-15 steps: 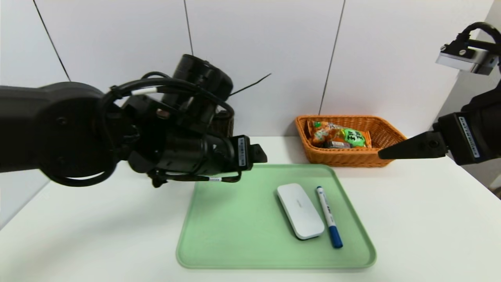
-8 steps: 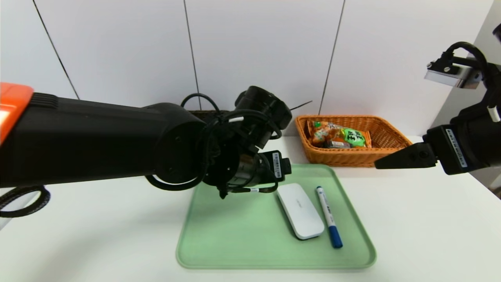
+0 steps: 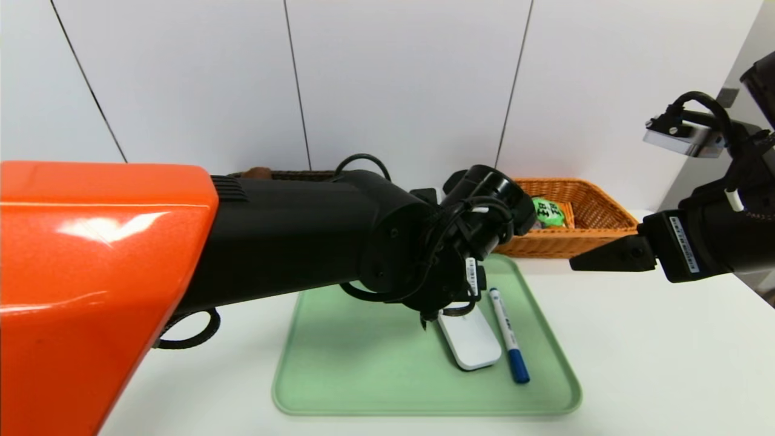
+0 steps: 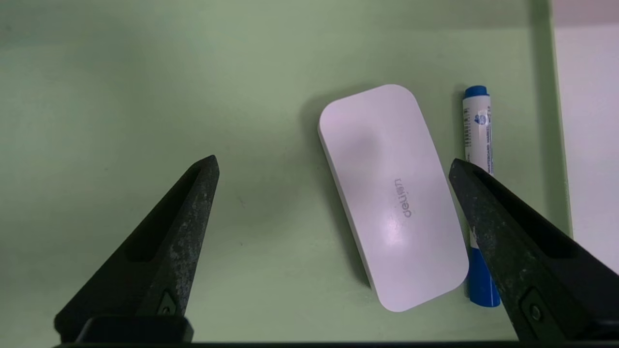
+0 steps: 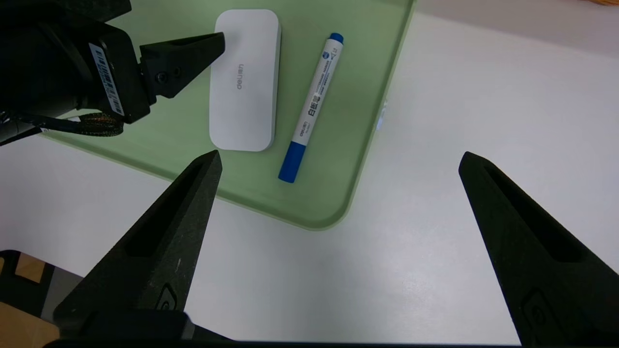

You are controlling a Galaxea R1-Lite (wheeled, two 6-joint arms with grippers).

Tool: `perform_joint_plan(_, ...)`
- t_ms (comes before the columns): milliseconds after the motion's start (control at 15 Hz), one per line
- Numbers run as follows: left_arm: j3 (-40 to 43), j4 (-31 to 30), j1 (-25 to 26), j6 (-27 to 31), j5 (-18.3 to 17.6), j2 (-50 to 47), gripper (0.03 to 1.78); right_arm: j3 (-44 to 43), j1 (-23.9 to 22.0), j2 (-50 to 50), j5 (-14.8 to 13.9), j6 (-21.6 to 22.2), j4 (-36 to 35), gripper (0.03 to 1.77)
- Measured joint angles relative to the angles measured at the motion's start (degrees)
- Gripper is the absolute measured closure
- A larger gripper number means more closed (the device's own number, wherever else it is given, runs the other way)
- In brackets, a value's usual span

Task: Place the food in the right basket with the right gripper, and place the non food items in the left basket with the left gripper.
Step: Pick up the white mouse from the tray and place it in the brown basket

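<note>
A white eraser block (image 4: 391, 193) and a blue-capped marker (image 4: 476, 145) lie side by side on the green tray (image 3: 363, 375). My left gripper (image 4: 333, 162) hangs open just above the tray. One of its fingers is over bare tray and the other is over the marker, with the block below the gap nearer that finger. In the head view the left arm hides the back part of the block (image 3: 472, 351). My right gripper (image 5: 339, 155) is open and holds nothing, above the bare table to the right of the tray. The orange right basket (image 3: 581, 233) holds food packets (image 3: 548, 210).
The dark left basket (image 3: 284, 175) stands at the back by the wall, mostly hidden behind my left arm. The white table (image 3: 666, 363) stretches to the right of the tray. The marker (image 3: 507, 336) lies close to the tray's right rim.
My left arm has swung to the right, from the tray's back left corner to above the white block. The right gripper has drifted slightly down.
</note>
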Motion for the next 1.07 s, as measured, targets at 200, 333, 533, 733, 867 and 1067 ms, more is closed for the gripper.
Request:
perform_joint_plan(200,-3.89,4.11,-0.94,-1.82,0.13,2.79,0.12,0.79,-0.10,-0.30,0.04,0.06,-0.09,0.10)
perform_joint_plan(333,-4.50,4.02,-1.12,-1.95,0.16,3.91,0.12,1.34,-0.11,-0.52,0.06,0.11,-0.06,0.10)
perform_joint_plan(533,-4.80,3.58,-1.34,-1.97,0.17,5.05,0.12,2.04,-0.10,-0.55,0.34,0.11,-0.11,0.10)
perform_joint_plan(733,-4.85,2.89,-1.57,-1.97,0.17,5.77,0.12,2.50,-0.05,-0.55,0.50,0.11,-0.16,0.10)
perform_joint_plan(867,-4.85,2.38,-1.87,-1.93,0.13,6.18,0.12,2.65,0.00,-0.52,0.50,0.11,-0.24,0.10)
perform_joint_plan(1067,-4.85,1.44,-2.28,-1.76,0.13,6.56,0.12,2.89,0.11,-0.50,0.52,0.11,-0.22,0.10)
